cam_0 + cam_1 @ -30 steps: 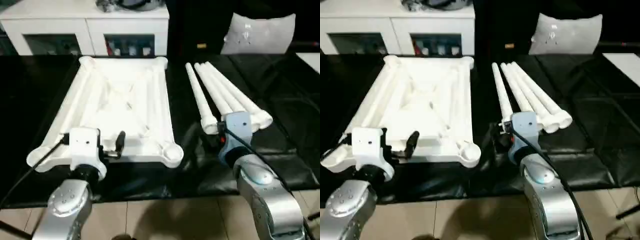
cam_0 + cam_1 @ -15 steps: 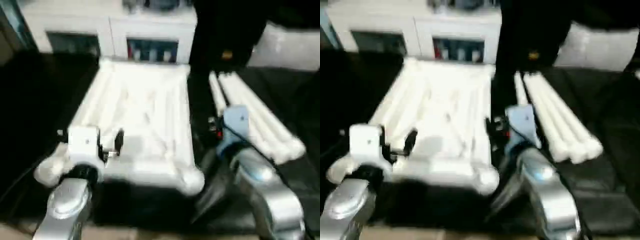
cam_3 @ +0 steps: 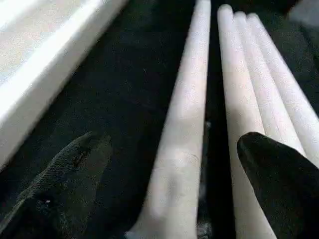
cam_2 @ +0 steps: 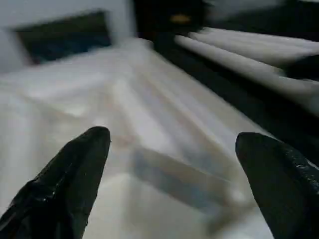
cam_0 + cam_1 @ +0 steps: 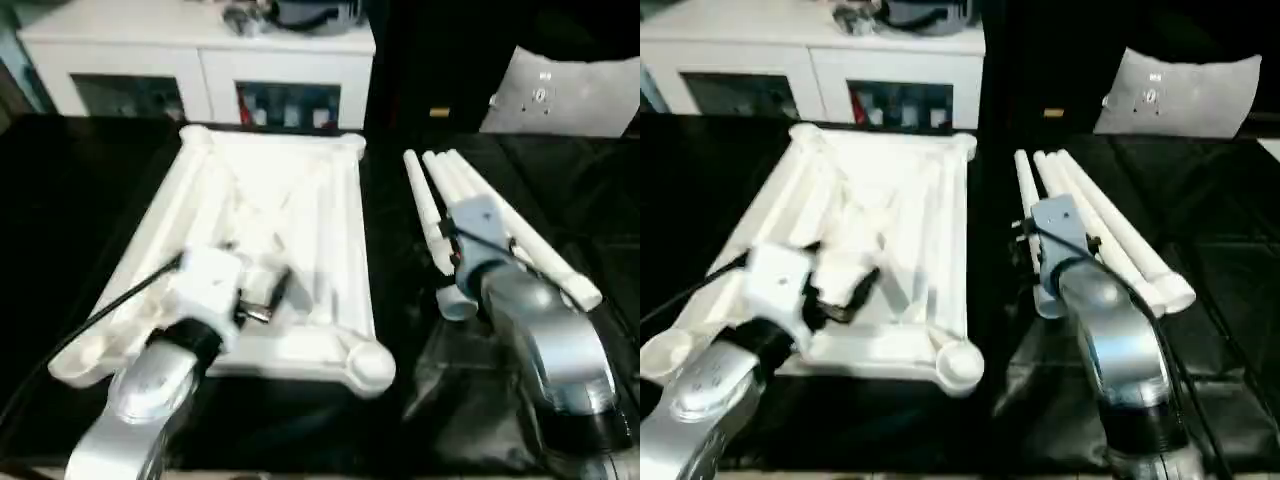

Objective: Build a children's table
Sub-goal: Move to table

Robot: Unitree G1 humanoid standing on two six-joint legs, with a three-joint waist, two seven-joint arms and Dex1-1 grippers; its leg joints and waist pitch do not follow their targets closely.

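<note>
Table top [image 5: 270,220] lies upside down on the black counter [image 5: 60,200], ribbed underside up, round corner sockets showing; long axis runs away from the robot toward the white cabinet [image 5: 200,60] at the back; near right socket [image 5: 368,362] sits close to the counter's front edge.

Four legs [image 5: 480,215] lie flat on the counter to the right of the top, packed side by side, parallel-ish to the top's long axis but fanned slightly (narrow tips together at the far end, thick ends toward the robot and spreading right); a strip of bare counter separates them from the top.

Left jaws [image 4: 172,149] wide apart, nothing between the fingers [image 4: 75,174]; they hang over the near half of the top's underside, pointing obliquely across its ribs toward the right edge; contact with the top can't be told.

Right jaws [image 3: 172,149] also wide apart, empty; they straddle the leftmost leg [image 3: 187,114], whose length runs straight away between the two fingers [image 3: 279,174]; the next leg lies by the other finger; no contact visible; top's edge [image 3: 45,64] off to one side.
</note>
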